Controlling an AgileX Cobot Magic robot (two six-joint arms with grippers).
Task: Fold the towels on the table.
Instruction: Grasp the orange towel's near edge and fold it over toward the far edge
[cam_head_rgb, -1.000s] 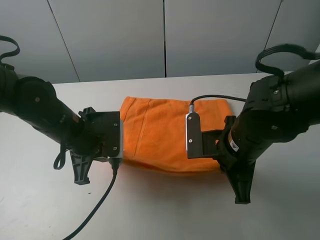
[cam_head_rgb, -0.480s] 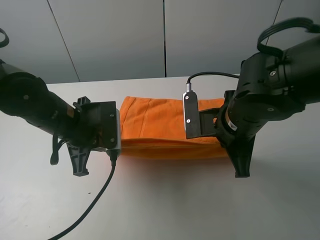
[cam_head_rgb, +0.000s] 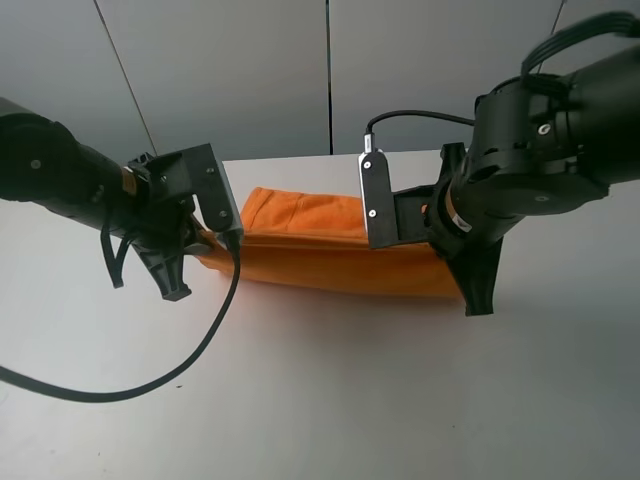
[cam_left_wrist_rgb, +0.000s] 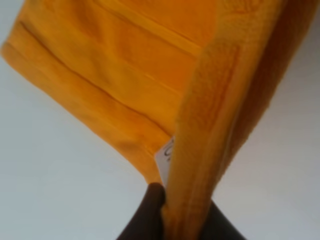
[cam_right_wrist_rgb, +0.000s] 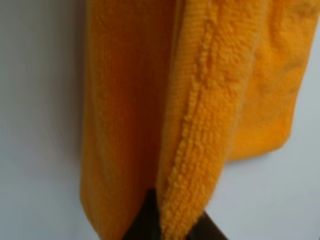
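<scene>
L gripper (cam_left_wrist_rgb: 182, 220) is clenched on the orange towel (cam_head_rgb: 320, 255). The hemmed edge is squeezed betw. its dark fingertips (cam_left_wrist_rgb: 150, 210), and a small white label (cam_left_wrist_rgb: 166, 152) peeks out right beside the pinch. R gripper (cam_right_wrist_rgb: 172, 222) is clamped the same way on a thick fuzzy fold at the other end. Betw. the two grippers the near edge of the cloth is raised and pulled into a long band. It sags a bit mid-span, and it's prob. brushing the white table (cam_head_rgb: 330, 400) there, tho I can't be sure from here. Beyond the grippers the rest of the towel lies flat on the tabletop. A black cable (cam_head_rgb: 215, 330) droops from the L wrist onto the table. Behind it all are grey wall panels (cam_head_rgb: 230, 70).
</scene>
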